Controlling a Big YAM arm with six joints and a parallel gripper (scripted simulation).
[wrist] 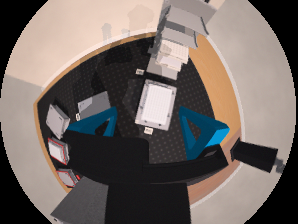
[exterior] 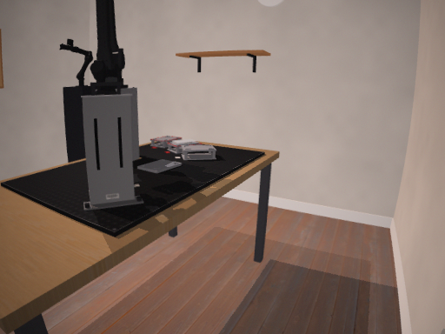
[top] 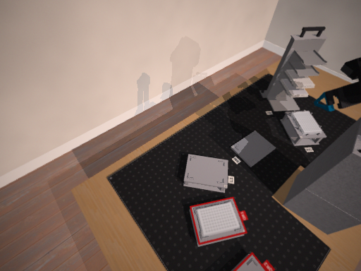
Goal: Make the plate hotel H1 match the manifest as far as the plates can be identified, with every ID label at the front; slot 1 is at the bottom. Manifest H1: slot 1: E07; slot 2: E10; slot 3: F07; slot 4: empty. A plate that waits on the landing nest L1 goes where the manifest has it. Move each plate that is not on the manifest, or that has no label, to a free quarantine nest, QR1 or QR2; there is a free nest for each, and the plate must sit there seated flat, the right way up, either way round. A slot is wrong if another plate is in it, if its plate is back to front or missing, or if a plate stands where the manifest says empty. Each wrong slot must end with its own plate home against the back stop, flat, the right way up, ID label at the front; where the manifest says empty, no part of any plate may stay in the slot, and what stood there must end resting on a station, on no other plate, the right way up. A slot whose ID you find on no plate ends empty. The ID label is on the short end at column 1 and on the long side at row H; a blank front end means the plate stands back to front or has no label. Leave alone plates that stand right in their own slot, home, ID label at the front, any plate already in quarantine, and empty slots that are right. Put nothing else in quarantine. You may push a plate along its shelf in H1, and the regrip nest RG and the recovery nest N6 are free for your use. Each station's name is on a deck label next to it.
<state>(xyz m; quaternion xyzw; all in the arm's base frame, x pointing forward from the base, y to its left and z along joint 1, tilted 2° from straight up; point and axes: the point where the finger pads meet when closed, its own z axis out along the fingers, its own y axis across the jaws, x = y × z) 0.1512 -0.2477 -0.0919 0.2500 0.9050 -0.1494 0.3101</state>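
Gripper: here we are looking down past our own gripper (wrist: 158,127), blue fingers spread as wide as they go, nothing between them.
Landing nest: just beyond the fingers we see a white well plate (top: 307,122) seated on its grey nest (top: 291,132), right in front of the hotel.
Plate hotel: further out stands the plate hotel (top: 282,63), a black handle on top; we make out two white plates on its two lowest shelves, one at (top: 304,83), one below at (top: 298,93). Labels are too small for us to read.
Flat grey nest: off to the side, a bare grey pad (top: 253,147) on the black mat (top: 148,190).
Grey lidded station: a pale block (top: 206,172) further along the mat.
Quarantine: a red-rimmed nest (top: 194,226) carries a white well plate (top: 218,219); a second red-rimmed nest (top: 251,264) sits at the frame's edge.
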